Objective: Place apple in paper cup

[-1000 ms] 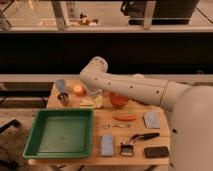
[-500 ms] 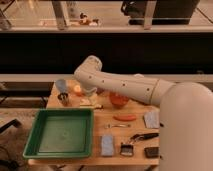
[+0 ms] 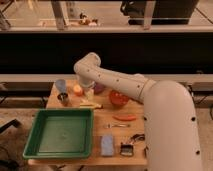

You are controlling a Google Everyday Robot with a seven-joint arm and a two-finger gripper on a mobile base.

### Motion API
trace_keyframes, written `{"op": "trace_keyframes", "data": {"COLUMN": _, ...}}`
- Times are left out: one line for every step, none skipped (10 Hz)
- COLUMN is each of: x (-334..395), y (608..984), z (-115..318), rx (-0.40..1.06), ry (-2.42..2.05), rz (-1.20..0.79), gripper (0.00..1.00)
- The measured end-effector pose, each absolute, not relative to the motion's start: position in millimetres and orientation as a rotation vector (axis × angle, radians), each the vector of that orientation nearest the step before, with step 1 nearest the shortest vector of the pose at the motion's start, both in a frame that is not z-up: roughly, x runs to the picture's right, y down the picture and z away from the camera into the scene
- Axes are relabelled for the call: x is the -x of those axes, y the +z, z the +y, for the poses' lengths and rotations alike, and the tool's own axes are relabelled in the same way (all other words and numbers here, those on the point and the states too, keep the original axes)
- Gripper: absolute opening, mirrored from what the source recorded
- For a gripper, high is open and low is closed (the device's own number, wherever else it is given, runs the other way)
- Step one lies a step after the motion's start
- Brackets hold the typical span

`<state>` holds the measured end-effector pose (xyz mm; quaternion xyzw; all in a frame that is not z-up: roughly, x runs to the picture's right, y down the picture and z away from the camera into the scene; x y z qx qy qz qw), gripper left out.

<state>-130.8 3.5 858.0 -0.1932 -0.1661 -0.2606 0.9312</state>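
The apple (image 3: 77, 90) is a small orange-yellow fruit at the back left of the wooden table (image 3: 125, 131). My gripper (image 3: 88, 91) hangs down from the white arm just to the right of the apple, close to it. A pale shape under the wrist beside the apple may be the paper cup; I cannot make it out apart from the gripper. The apple rests on the table, not held.
A blue-grey cup (image 3: 60, 84) and a small metal cup (image 3: 63, 98) stand left of the apple. An orange bowl (image 3: 118, 98), a carrot (image 3: 124, 117), a green tray (image 3: 62, 132), a blue sponge (image 3: 106, 145) and small tools (image 3: 127, 148) lie on the table.
The arm has swung left and lowered toward the apple. The apple and the other things have not moved.
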Motion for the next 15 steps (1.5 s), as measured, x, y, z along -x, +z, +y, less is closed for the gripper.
{"op": "trace_keyframes", "data": {"x": 140, "y": 862, "z": 1, "rx": 0.382, "ry": -0.548, "rz": -0.358, "gripper": 0.8}}
{"op": "trace_keyframes", "data": {"x": 145, "y": 865, "z": 1, "rx": 0.37, "ry": -0.561, "rz": -0.369, "gripper": 0.8}}
{"op": "trace_keyframes", "data": {"x": 149, "y": 872, "z": 1, "rx": 0.348, "ry": -0.578, "rz": -0.384, "gripper": 0.8}}
{"op": "trace_keyframes", "data": {"x": 152, "y": 876, "z": 1, "rx": 0.329, "ry": -0.589, "rz": -0.397, "gripper": 0.8}}
{"op": "trace_keyframes", "data": {"x": 155, "y": 881, "z": 1, "rx": 0.314, "ry": -0.598, "rz": -0.408, "gripper": 0.8}}
{"op": "trace_keyframes", "data": {"x": 158, "y": 887, "z": 0, "rx": 0.295, "ry": -0.607, "rz": -0.419, "gripper": 0.8}}
{"op": "trace_keyframes", "data": {"x": 162, "y": 895, "z": -4, "rx": 0.276, "ry": -0.609, "rz": -0.429, "gripper": 0.8}}
{"op": "trace_keyframes", "data": {"x": 166, "y": 900, "z": -5, "rx": 0.267, "ry": -0.613, "rz": -0.434, "gripper": 0.8}}
{"op": "trace_keyframes", "data": {"x": 176, "y": 910, "z": -7, "rx": 0.249, "ry": -0.62, "rz": -0.44, "gripper": 0.8}}
{"op": "trace_keyframes", "data": {"x": 185, "y": 918, "z": -10, "rx": 0.238, "ry": -0.622, "rz": -0.446, "gripper": 0.8}}
{"op": "trace_keyframes", "data": {"x": 190, "y": 926, "z": -14, "rx": 0.233, "ry": -0.618, "rz": -0.453, "gripper": 0.8}}
{"op": "trace_keyframes", "data": {"x": 190, "y": 934, "z": -17, "rx": 0.23, "ry": -0.61, "rz": -0.455, "gripper": 0.8}}
{"op": "trace_keyframes", "data": {"x": 189, "y": 940, "z": -20, "rx": 0.229, "ry": -0.601, "rz": -0.456, "gripper": 0.8}}
{"op": "trace_keyframes", "data": {"x": 190, "y": 944, "z": -23, "rx": 0.228, "ry": -0.588, "rz": -0.457, "gripper": 0.8}}
{"op": "trace_keyframes", "data": {"x": 188, "y": 948, "z": -26, "rx": 0.229, "ry": -0.573, "rz": -0.455, "gripper": 0.8}}
